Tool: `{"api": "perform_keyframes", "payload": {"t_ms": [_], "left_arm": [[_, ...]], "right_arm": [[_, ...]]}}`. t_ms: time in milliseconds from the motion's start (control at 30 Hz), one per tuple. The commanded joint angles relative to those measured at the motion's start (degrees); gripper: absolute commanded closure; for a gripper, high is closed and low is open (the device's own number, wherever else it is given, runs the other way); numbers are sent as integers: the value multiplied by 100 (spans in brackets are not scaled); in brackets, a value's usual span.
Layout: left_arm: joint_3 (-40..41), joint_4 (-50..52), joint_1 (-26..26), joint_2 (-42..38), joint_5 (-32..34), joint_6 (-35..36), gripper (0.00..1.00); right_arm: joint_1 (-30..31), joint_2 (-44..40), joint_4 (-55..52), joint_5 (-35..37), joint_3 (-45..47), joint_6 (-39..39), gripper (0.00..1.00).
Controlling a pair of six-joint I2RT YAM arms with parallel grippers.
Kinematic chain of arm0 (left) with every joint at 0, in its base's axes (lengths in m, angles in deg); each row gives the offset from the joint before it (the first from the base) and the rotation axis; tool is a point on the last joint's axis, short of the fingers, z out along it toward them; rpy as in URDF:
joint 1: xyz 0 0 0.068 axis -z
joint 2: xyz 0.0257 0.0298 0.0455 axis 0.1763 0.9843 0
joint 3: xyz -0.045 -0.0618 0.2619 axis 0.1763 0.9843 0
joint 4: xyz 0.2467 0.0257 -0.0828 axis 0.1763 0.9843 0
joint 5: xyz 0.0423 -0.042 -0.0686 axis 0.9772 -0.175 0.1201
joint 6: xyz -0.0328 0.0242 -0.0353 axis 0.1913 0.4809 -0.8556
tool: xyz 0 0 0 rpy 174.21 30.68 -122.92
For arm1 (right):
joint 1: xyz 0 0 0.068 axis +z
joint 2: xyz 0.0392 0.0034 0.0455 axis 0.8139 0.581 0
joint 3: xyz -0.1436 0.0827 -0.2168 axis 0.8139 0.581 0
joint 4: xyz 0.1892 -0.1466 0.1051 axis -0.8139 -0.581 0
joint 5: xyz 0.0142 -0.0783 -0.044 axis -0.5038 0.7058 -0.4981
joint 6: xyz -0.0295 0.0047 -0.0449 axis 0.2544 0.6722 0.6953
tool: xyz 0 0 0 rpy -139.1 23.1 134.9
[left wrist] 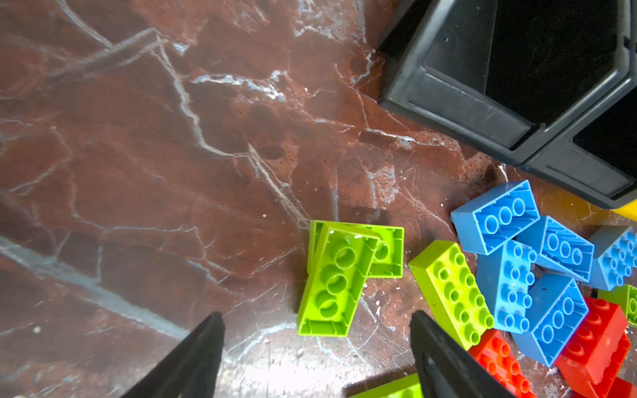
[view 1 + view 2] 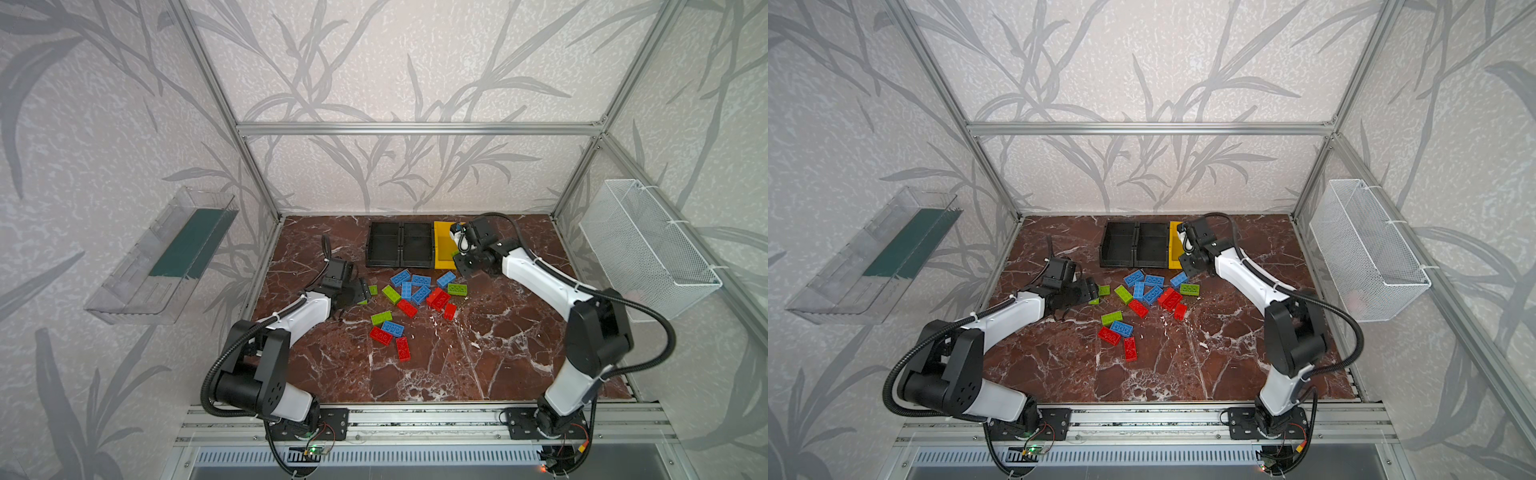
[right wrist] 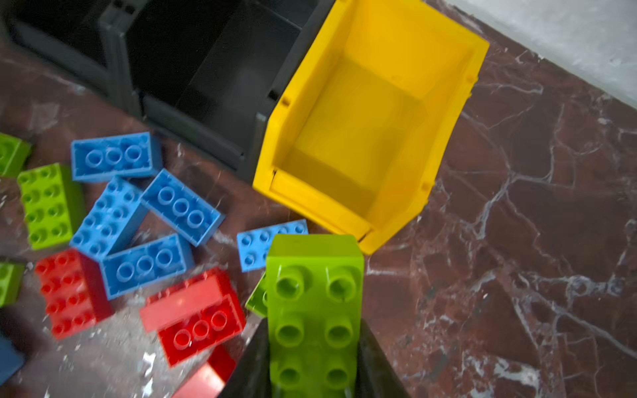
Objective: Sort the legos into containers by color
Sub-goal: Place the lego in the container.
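Observation:
Red, blue and lime green legos lie scattered on the marble floor in front of the containers: two black bins and a yellow bin in a row at the back. All three look empty. My right gripper is shut on a lime green lego, held above the floor just short of the yellow bin's front edge. My left gripper is open, low at the pile's left side. The near end of an upside-down green lego, lying on another, sits between its fingertips.
A clear plastic tray hangs on the left wall and a white wire mesh basket on the right wall. Aluminium frame posts bound the floor. Blue and red legos crowd close to the left gripper's right finger.

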Motion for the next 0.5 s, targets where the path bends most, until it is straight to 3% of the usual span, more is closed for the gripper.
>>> {"api": "perform_keyframes", "payload": {"t_ms": [0, 233, 467], "left_arm": [[25, -171, 47, 88, 5, -133, 16], [-286, -103, 97, 464, -37, -55, 18], [-478, -42, 114, 681, -66, -109, 19]], "right_arm": [[-314, 806, -817, 74, -1011, -87, 70], [-493, 1587, -1650, -45, -2306, 389, 69], [-598, 1831, -1947, -507, -2805, 966, 66]]}}
